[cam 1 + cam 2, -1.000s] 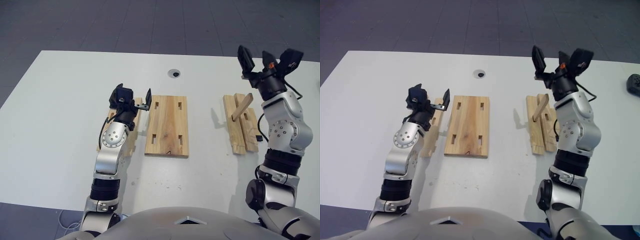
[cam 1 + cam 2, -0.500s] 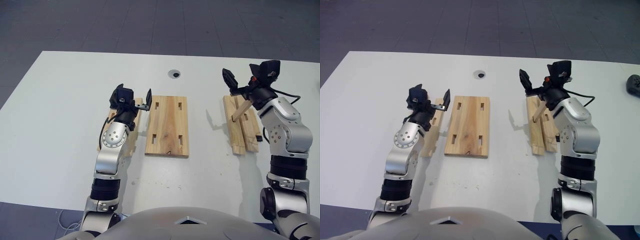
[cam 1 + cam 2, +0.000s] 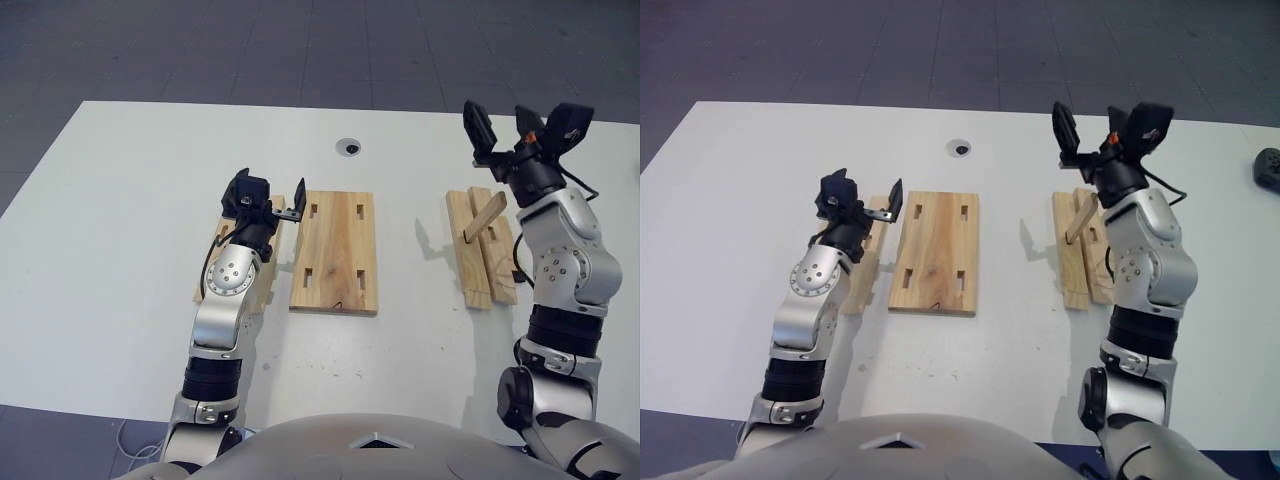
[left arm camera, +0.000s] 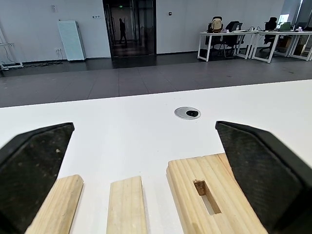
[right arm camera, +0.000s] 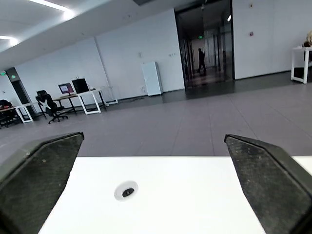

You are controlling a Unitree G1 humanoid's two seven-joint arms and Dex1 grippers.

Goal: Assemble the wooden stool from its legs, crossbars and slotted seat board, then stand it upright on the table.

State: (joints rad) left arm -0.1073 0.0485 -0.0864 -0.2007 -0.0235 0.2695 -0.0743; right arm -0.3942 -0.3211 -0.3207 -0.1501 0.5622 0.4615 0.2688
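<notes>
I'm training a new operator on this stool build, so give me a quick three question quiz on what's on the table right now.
1. True or false: the left end effector is shut on a wooden piece.
2. How many slots does the seat board show? A: two. B: four. C: six.
3. Fill in: on the robot's right, a short wooden ____ stands up out of one of two flat wooden pieces.
Key: 1 false, it is open and holds nothing. 2 B. 3 stick.
</notes>
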